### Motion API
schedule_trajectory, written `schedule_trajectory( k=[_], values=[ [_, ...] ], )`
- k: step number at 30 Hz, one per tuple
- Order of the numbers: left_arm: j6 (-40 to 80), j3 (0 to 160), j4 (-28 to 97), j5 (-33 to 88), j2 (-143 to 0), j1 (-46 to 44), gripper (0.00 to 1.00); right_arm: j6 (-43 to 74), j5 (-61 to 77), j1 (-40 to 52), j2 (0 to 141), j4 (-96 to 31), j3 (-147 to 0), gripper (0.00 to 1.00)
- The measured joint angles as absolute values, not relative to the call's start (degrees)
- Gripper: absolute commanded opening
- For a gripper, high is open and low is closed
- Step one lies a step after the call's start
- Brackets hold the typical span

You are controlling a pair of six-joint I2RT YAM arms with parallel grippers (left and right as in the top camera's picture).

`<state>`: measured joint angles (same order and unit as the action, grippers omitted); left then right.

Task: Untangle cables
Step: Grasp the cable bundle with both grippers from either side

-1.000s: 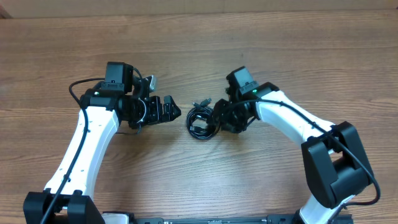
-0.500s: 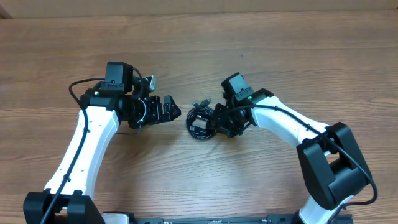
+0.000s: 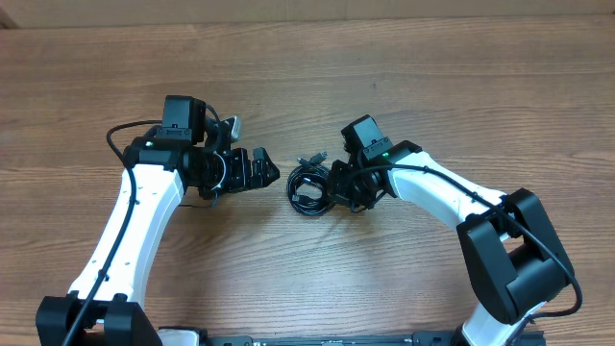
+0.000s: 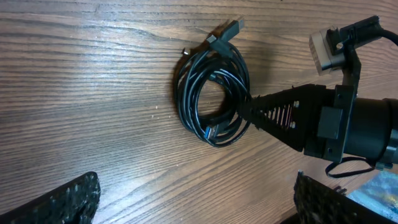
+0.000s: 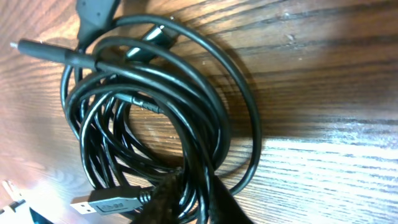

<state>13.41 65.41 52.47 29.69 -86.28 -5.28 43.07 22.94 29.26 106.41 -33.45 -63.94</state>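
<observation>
The cables (image 3: pixel 298 192) are thin black cords wound into one small coil on the wooden table between my arms. The coil also shows in the left wrist view (image 4: pixel 183 106) and fills the right wrist view (image 5: pixel 99 155). Plug tips (image 4: pixel 227 31) stick out at its far side. My right gripper (image 3: pixel 336 187) is shut on strands at the coil's right edge. Its fingers come to a point there in the left wrist view (image 4: pixel 249 112), and strands run between them in the right wrist view (image 5: pixel 186 202). My left gripper (image 3: pixel 272 171) is open and empty, left of the coil and apart from it (image 4: pixel 196 202).
The wooden table (image 3: pixel 307 77) stretches out behind and in front of the coil. The arm bases and a black rail (image 3: pixel 307 338) sit at the near edge. A flat USB plug (image 5: pixel 106 202) lies beside my right fingers.
My right arm has shifted a little left, bringing its gripper onto the coil's right edge. The left arm and the coil have not moved.
</observation>
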Motion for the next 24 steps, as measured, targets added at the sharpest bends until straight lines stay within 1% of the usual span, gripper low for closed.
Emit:
schedule_trajectory(
  k=[7, 15, 18, 24],
  values=[
    [13.41, 65.41, 52.62, 29.69, -86.28, -5.28, 1.0, 41.39, 23.31, 29.26, 106.41, -33.17, -63.94, 0.04],
    [13.43, 65.43, 52.42, 31.05, -86.28, -5.28, 1.0, 35.68, 25.58, 28.86, 105.67, -41.6, -70.76, 0.04],
    [13.43, 65.43, 51.96, 32.99, -86.28, -5.28, 1.0, 32.93, 27.03, 28.86, 102.76, -43.4, -75.07, 0.04],
    [13.43, 65.43, 51.83, 35.35, -86.28, -5.8, 1.0, 29.06, 30.52, 28.86, 92.27, -43.42, -82.24, 0.04]
  ],
)
